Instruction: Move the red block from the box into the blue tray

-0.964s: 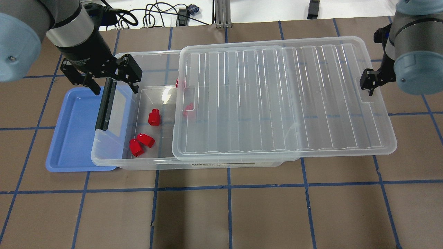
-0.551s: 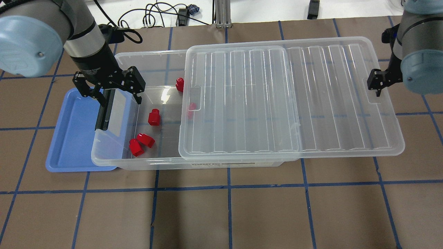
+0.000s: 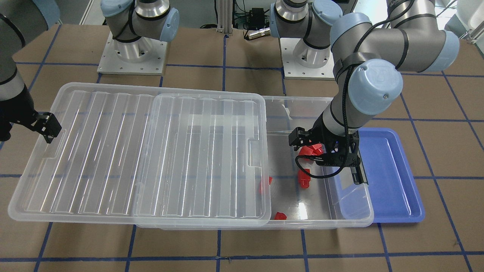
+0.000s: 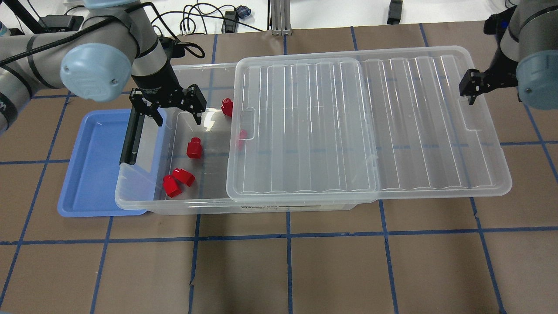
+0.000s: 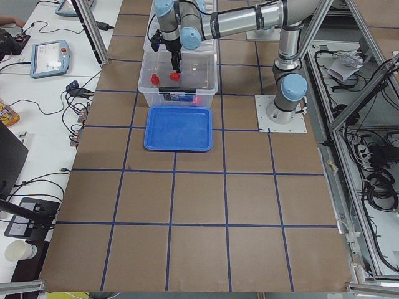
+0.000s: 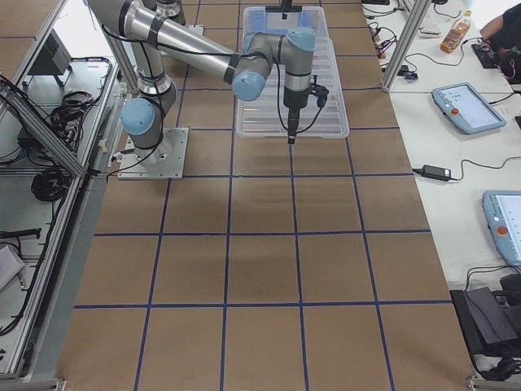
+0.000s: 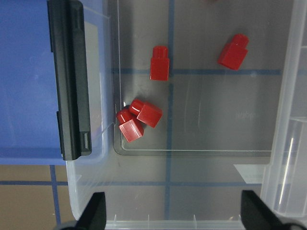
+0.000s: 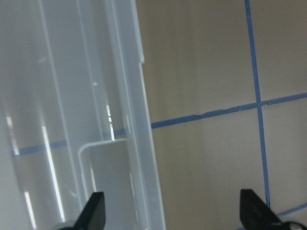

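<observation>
red blocks (image 4: 194,148): five, loose on floor of box's uncovered left end | box (image 4: 174,204): clear, lid (image 4: 348,126) slid right | blue tray (image 4: 91,174): flat on bench (image 4: 305,270), just left of box

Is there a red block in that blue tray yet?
No: the blue tray shows a bare floor, and the red blocks in sight lie inside the box.

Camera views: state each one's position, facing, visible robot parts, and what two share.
Front-facing: across the table, facing the robot; left arm, right arm.
Overhead: behind robot, above clear plastic box; both arms.
Exterior left: table end; left arm nearest.
Exterior right: opposite end; right arm nearest.
Left wrist: above small red plastic blocks; left gripper.
Right wrist: above ribbed clear lid; right gripper.
Shared: overhead, left wrist show blue plastic tray.
</observation>
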Robot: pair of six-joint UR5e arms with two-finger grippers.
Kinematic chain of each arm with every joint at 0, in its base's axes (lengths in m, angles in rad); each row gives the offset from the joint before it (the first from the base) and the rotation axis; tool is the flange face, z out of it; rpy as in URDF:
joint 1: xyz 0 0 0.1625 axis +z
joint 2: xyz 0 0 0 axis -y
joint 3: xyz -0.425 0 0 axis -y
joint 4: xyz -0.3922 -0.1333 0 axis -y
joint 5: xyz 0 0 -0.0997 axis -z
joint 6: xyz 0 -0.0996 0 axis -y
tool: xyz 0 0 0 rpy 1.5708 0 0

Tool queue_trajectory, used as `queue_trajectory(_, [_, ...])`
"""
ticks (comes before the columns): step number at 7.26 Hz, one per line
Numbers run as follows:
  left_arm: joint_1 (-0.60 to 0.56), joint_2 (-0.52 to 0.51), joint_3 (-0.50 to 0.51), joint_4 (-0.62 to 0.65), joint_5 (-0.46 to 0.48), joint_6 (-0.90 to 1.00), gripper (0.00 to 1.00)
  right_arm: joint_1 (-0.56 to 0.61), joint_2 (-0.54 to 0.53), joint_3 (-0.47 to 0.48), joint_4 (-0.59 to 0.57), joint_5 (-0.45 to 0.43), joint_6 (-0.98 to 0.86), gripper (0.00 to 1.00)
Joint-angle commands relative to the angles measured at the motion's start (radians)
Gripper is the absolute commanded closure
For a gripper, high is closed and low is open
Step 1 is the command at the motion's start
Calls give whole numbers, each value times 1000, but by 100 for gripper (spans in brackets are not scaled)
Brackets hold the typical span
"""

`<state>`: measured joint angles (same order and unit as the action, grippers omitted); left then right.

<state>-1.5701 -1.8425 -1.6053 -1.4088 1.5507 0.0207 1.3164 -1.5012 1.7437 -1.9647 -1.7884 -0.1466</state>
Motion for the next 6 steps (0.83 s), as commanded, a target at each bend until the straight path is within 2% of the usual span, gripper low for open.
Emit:
queue_trajectory(1, [-5,-37,-37,69,2,5,0,91,-60,-79,100,116,22,0])
queue_trajectory(2, [-2,-40,-65,111,3,46,0,145,-80,-114,139,166,50,0])
queue_trajectory(3, [-4,-46,-85,163,2,48,0,182,-83,-139,208,170,61,0])
queue_trajectory(4, [-2,-58,-122,204,8,47,0,211,-77,-130,254,187,147,0])
queue_trajectory(5, [1,-66,-161,278,2,36,0,205,-76,-147,317,208,175,0])
queue_trajectory(6, [4,-78,-172,287,2,38,0,207,-71,-168,329,219,182,0])
